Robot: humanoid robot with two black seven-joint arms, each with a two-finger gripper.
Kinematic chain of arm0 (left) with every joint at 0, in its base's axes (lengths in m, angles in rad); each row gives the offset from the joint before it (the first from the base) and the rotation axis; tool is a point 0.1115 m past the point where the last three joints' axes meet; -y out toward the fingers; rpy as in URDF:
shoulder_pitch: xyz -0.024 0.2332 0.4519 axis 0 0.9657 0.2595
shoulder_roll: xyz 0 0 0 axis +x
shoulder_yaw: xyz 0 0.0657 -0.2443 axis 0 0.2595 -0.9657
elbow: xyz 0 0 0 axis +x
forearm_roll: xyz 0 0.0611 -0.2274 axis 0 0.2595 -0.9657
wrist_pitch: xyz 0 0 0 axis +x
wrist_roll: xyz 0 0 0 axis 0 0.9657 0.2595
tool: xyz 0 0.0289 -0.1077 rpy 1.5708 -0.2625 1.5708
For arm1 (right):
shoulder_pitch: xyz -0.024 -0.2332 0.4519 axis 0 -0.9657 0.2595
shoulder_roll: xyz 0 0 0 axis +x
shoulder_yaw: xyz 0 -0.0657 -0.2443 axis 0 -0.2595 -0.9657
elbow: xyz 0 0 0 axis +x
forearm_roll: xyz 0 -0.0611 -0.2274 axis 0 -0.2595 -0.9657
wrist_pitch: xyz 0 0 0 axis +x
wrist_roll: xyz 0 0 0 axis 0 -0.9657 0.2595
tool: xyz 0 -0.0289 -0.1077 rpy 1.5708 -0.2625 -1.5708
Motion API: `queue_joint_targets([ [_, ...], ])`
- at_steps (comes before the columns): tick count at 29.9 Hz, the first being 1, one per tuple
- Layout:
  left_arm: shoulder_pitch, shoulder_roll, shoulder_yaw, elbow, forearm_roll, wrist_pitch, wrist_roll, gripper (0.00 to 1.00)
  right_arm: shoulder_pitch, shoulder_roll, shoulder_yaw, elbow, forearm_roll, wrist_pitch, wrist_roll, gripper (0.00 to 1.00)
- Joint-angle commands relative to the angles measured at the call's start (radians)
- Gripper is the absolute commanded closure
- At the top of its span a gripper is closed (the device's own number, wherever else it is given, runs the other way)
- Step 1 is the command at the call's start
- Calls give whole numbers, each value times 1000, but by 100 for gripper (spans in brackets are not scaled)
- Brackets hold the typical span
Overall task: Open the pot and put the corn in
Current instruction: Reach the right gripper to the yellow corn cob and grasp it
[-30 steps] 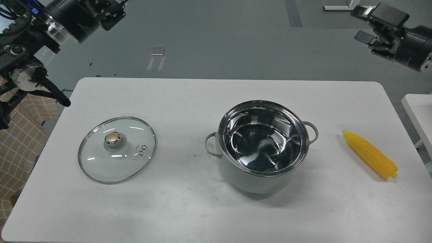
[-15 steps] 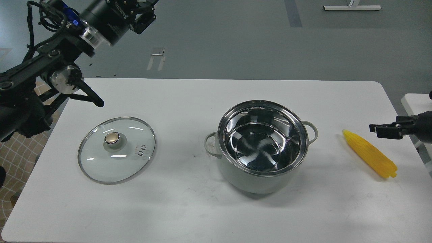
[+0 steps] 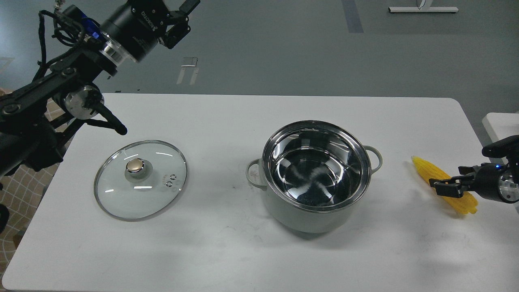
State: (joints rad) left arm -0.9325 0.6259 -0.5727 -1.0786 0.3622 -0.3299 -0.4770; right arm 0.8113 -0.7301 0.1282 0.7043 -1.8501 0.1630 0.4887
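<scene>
Right hand (image 3: pixel 445 187) dropped onto corn (image 3: pixel 429 172), grip unclear; left hand (image 3: pixel 182 18) raised, fingers spread.

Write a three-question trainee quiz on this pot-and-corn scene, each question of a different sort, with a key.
1. True or false: the glass lid sits on the pot.
2. Multiple choice: the corn lies (A) inside the pot, (B) on the table to the right of the pot, (C) on the lid.
3. Fill in: the arm whose gripper is down at the corn is the ___ one.

Key:
1. False. The lid lies flat on the table, left of the pot, and the pot is open and empty.
2. B.
3. Right. The right gripper overlaps the cob's middle; whether its jaws have closed cannot be told. The left gripper is raised beyond the table's far left.
</scene>
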Motion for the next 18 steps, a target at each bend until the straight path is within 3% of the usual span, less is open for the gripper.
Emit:
queue_joint_targets([
  [1,3,0,-6,0,0,0,0,4,-9,20,-10,-12,-35,-2,0,15],
  [2,3,0,-7,0,0,0,0,4,-9,21,-12,-12,-38,-2,0,22],
  [4,15,0,-12,-1,0,0,-2,4,-11,23,-13,-12,-43,-2,0,53],
  [5,18,0,-13,-1,1,0,-2,4,-11,23,-13,-12,-44,-3,0,59],
  [6,21,0,-15,-1,1,0,-2,4,-11,23,-13,-12,-46,-11,0,73],
  [9,23,0,-19,-1,0,0,-2,4,-11,17,-13,-8,-47,-48,0,100],
  [14,23,0,-19,-3,0,0,-2,4,6,0,-10,21,-46,-100,0,100],
  [18,21,0,-21,-4,0,-1,-2,4,135,-84,-10,148,-43,-92,0,100],
])
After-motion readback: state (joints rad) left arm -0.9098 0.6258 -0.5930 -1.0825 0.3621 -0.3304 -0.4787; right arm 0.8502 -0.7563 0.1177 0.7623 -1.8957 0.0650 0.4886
